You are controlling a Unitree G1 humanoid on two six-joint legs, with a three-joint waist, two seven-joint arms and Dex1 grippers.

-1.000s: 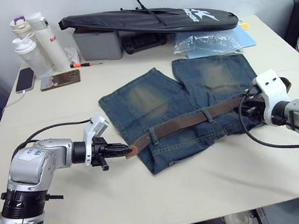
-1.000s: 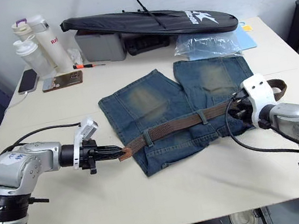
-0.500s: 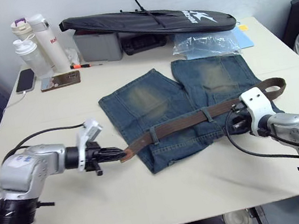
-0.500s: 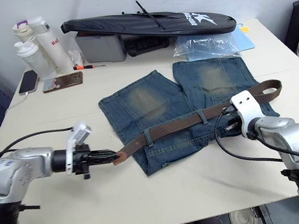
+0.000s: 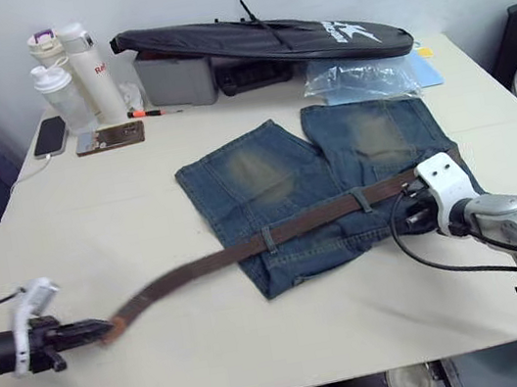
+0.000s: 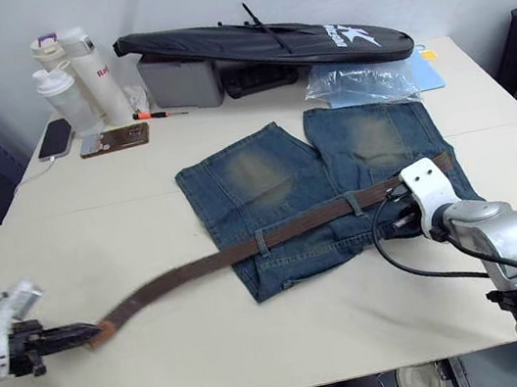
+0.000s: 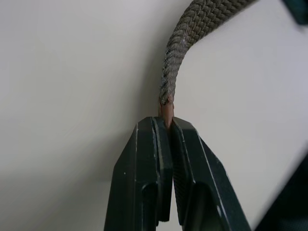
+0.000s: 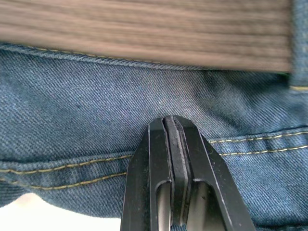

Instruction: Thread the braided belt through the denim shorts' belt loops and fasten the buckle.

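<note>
Since a second earlier, the left claw (image 5: 102, 328) had drawn far out toward the counter's (image 5: 265, 351) left edge, still clamped on the braided belt's (image 5: 201, 265) tan tip. That belt ran through two belt loops (image 5: 269, 238) on the denim shorts (image 5: 275, 176). Right claw (image 8: 174, 126), pressed together and empty, rested on the denim just below the strap.

Beige table (image 5: 265, 351) carries denim shorts (image 5: 317, 184) (bottles (image 5: 70, 76) behind).
</note>
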